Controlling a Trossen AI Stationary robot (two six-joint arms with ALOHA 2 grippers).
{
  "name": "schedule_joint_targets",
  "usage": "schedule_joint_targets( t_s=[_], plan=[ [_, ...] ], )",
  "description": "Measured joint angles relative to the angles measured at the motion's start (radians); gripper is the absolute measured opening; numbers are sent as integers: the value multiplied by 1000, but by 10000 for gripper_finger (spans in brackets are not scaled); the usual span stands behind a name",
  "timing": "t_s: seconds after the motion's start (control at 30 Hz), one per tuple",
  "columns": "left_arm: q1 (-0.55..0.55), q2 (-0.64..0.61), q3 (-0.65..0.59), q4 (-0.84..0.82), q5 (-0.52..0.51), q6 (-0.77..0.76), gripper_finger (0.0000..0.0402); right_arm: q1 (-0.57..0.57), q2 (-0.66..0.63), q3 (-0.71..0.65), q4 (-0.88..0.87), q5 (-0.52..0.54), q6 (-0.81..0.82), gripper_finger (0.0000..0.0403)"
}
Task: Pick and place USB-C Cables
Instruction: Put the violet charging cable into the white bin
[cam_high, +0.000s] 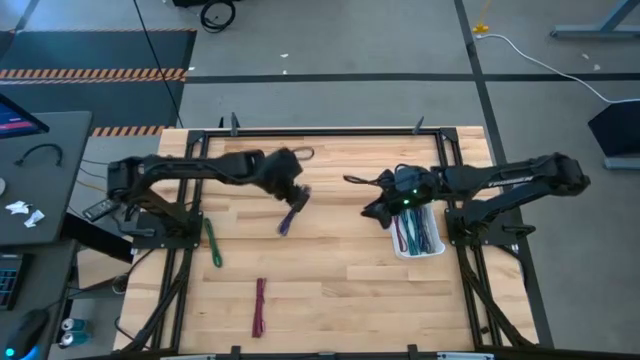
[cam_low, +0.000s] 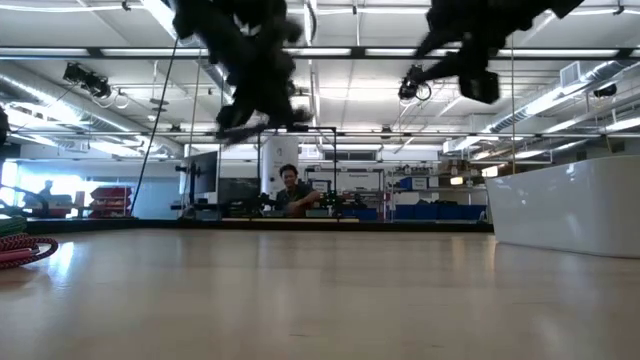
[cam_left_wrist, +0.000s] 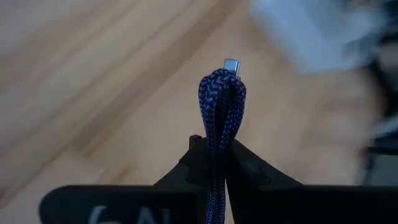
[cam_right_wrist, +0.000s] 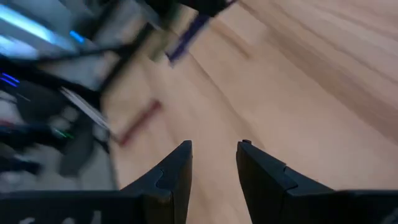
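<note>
My left gripper (cam_high: 293, 193) is over the table's middle, shut on a purple-blue braided USB-C cable bundle (cam_high: 289, 217). My right gripper (cam_high: 380, 211) hangs open just left of the white tray (cam_high: 432, 250), touching nothing; its fingers (cam_right_wrist: 180, 163) stand apart over bare wood. The tray holds several folded cables (cam_high: 415, 235). A green cable (cam_high: 212, 242) lies flat near the left arm's base, and a maroon cable (cam_high: 260, 306) lies flat toward the near edge. In the low view both grippers are high above the tabletop. My left gripper (cam_left_wrist: 214, 142) pinches the purple-blue bundle between its two fingers, several strands together. The folded end (cam_left_wrist: 222, 93) and a silver USB-C plug (cam_left_wrist: 231, 64) stick out past the fingertips. The fingers lie along the bundle. It is lifted clear of the table.
A black cable (cam_high: 300, 155) loops from the left arm near the table's far edge. Bare wood (cam_high: 340, 280) spreads between the two arms and toward the near edge. In the low view a person (cam_low: 292, 190) sits far behind the table, and the tray's white wall (cam_low: 565, 205) rises at the right.
</note>
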Motion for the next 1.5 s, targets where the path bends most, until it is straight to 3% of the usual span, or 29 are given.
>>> schedule_joint_targets(
  t_s=[0.17, 0.37, 0.57, 0.77, 0.87, 1.0, 1.13, 1.37, 1.5],
  plan=[
    [3, -51, 156, 61, 65, 66, 37, 16, 91, -10, 396, 51, 4, 148],
    [6, -50, 336, 83, 137, 100, 38, 17, 242, -9, 824, 143, -80, 202],
    [6, -49, 422, 82, 153, 104, 38, 45, 363, 51, 1068, 173, -237, 243],
    [6, -49, 423, 80, 181, 102, 40, 56, 428, 142, 1087, 197, -314, 223],
    [0, -49, 422, 76, 187, 100, 39, 57, 428, 165, 1071, 196, -313, 187],
    [-2, -50, 422, 86, 192, 99, 52, 64, 382, 165, 1020, 241, -306, 110],
    [-2, -50, 422, 74, 189, 99, 76, 82, 288, 164, 796, 335, -298, 28],
    [0, -50, 421, 19, 172, 127, 148, 119, 99, 165, 259, 482, -42, 27],
    [5, -50, 421, -21, 154, 154, 182, 150, -3, 165, -79, 484, 201, 27]
  ],
)
